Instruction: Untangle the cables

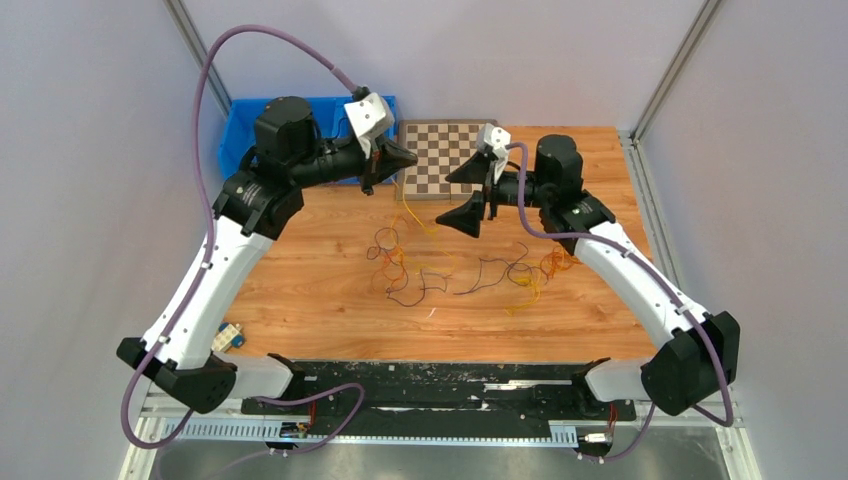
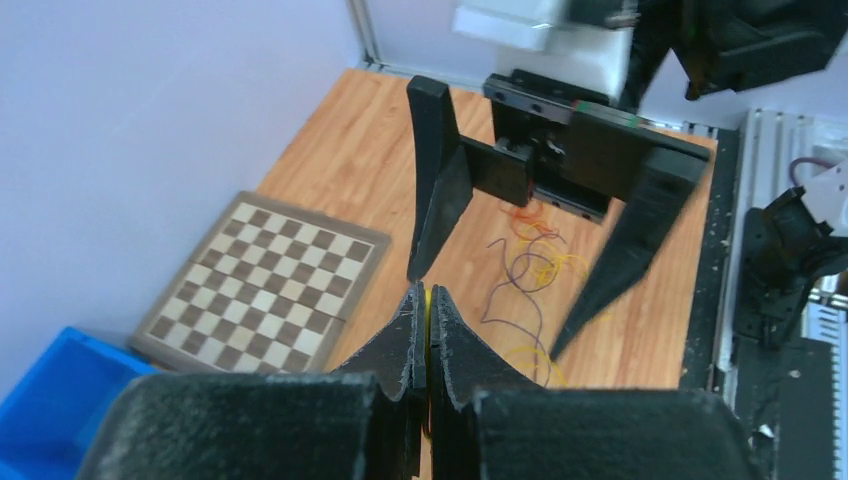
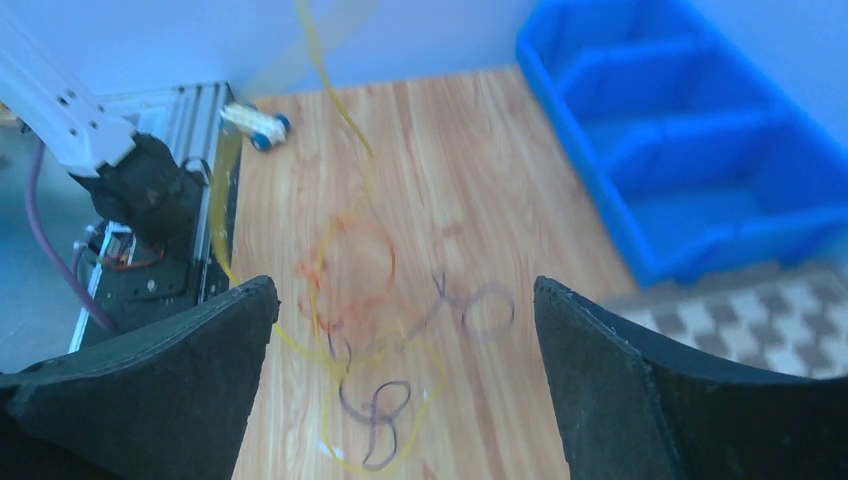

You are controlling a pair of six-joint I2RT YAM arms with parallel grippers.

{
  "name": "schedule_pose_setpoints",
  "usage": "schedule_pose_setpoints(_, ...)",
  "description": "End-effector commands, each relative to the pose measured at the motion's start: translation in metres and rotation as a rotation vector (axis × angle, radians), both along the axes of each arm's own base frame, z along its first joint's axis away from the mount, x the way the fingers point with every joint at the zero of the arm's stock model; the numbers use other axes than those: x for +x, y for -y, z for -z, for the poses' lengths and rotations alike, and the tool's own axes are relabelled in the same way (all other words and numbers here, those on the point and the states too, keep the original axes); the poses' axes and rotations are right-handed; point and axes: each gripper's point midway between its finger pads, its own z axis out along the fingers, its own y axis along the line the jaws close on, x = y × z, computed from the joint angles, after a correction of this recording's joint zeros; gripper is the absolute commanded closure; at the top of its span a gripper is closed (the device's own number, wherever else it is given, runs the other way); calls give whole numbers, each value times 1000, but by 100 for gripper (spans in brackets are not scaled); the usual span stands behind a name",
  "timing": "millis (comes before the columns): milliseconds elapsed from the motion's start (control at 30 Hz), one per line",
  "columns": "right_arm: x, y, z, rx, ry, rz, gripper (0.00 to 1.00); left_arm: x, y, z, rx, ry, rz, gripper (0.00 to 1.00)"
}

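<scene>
Wooden tabletop (image 1: pixel 330 310) | left gripper (image 1: pixel 408 156) clamped on yellow cable (image 1: pixel 404 195), held high to part it from the tangle (image 1: pixel 460 275) | right gripper (image 1: pixel 442 200) wide open, empty.

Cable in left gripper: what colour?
Yellow; the cable in the left gripper shows best in left wrist view.

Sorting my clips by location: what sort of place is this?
Probably a robotics lab test cell: two robot arms mounted on a metal frame at the edge of a wooden table, plain walls closing it in, and practice props such as a chessboard, a blue bin and loose cables.
</scene>
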Motion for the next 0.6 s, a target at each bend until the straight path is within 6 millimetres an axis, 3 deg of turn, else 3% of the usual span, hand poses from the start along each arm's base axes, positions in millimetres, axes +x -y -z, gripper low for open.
schedule_pose_setpoints(0, -17, -38, -60, 161, 209, -46, 0, -7, 14, -26, -118, -61, 59, 100)
schedule_pose_setpoints(67, -14, -55, -55, 178, 209, -46, 0, -12, 19, -34, -149, -80, 99, 100)
schedule_pose_setpoints(167, 1, -77, -32, 180, 148, -38, 4, -19, 23, -47, -195, -110, 138, 100)
schedule_pose_setpoints(267, 10, -93, 2, 155, 12, -49, 32, -22, 20, -70, -230, -70, 137, 100)
schedule_pose_setpoints(400, 15, -99, 66, 78, -134, -41, 68, -20, 8, -109, -285, 11, 102, 100)
schedule_pose_setpoints(467, 14, -98, 100, 28, -181, -33, 76, -17, 0, -131, -312, 60, 76, 100)
schedule_pose_setpoints(567, 9, -91, 144, -52, -239, -25, 81, -4, -20, -162, -353, 146, -10, 100)
